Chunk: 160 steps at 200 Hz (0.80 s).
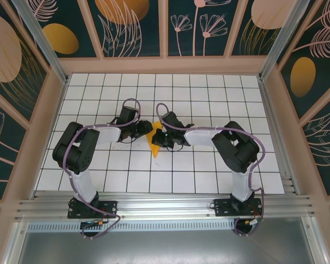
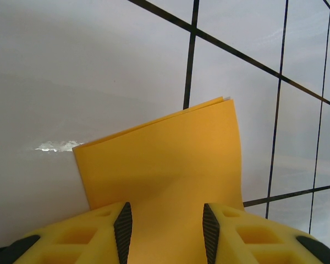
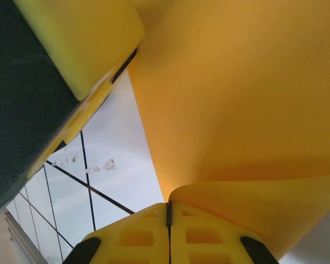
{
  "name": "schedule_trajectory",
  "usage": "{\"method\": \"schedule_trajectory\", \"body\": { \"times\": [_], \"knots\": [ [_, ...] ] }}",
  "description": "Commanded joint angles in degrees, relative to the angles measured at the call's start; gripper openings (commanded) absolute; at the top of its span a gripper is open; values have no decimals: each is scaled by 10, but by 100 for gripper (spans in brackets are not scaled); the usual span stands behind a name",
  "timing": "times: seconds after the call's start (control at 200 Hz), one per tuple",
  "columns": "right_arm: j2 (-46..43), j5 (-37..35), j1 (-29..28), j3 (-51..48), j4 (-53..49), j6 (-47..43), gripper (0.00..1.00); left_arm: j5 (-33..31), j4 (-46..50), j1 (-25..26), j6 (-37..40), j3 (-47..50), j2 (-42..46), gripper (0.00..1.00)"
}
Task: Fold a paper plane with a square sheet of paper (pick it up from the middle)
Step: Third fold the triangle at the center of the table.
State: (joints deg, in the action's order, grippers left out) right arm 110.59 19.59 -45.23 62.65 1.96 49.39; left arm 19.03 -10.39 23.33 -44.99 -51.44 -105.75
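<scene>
Left gripper (image 2: 166,234): parted narrowly, straddling paper (image 2: 165,165) at lower centre. Right gripper (image 3: 168,220): pinched shut on paper's curled edge, bottom centre. From above: elbows bent inward, wrists meeting mid-frame, covering most of paper, fold shape unclear.

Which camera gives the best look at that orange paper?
The left wrist view: the paper is sharp there, its edges and stacked layers plain. The top view catches a small, distant tip of it. The right wrist view sits too close, a curved orange surface without outline.
</scene>
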Motion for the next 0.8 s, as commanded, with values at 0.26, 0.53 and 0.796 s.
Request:
{"method": "schedule_trajectory", "body": {
  "times": [0.26,0.53,0.796],
  "knots": [
    [21,-3,-5,20,30,-17,6,0,25,-2,13,-5,-12,41],
    [25,-4,-5,20,34,-20,6,3,25,-2,13,-5,-13,41],
    [31,-4,-6,22,31,-27,6,3,26,-2,14,-5,-11,41]
  ]
}}
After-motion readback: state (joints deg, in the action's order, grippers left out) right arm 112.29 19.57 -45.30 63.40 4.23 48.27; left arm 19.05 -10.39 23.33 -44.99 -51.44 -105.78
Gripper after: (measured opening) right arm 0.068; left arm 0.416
